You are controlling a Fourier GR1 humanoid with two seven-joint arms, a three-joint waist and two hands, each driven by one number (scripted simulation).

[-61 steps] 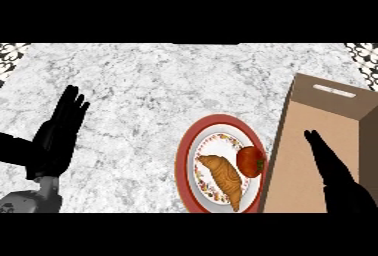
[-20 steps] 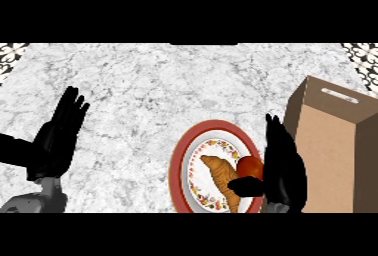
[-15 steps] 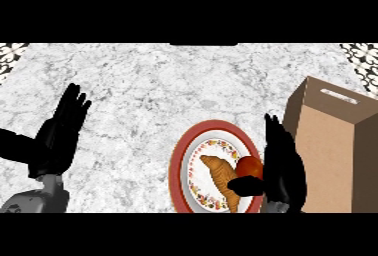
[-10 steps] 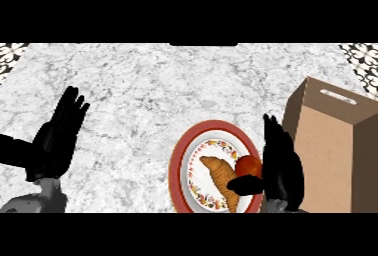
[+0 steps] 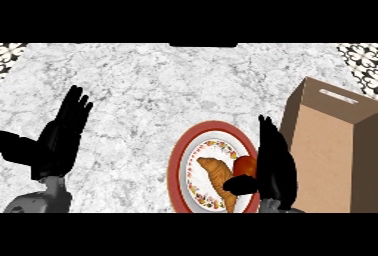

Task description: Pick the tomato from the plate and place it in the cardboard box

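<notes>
Right robot hand (image 5: 275, 165) is sitting over the right edge of the plate (image 5: 179, 165), fingers pointing up the view and lying straight along the tomato's right side, thumb curling in under the tomato (image 5: 245, 165) from below. Looks still open, not yet gripping, tomato partly hidden behind the thumb. Cannot tell if the tomato is lifting off the plate or still resting on it.

Tomato is showing red at the plate's right side, touching or just beside a brown croissant-like pastry (image 5: 216, 176) lying across the plate's middle. Plate is red-rimmed with a patterned inner ring, sitting on the grey marbled worktop (image 5: 162, 90), near the view's lower edge.

Cardboard box (image 5: 332, 150) is standing just right of the right robot hand, tall and brown, with a slot handle near its upper edge. Hand is lying between plate and box, close against the box wall.

Left robot hand (image 5: 63, 137) is resting open at the view's left, fingers up and straight, holding nothing, well apart from the plate.
</notes>
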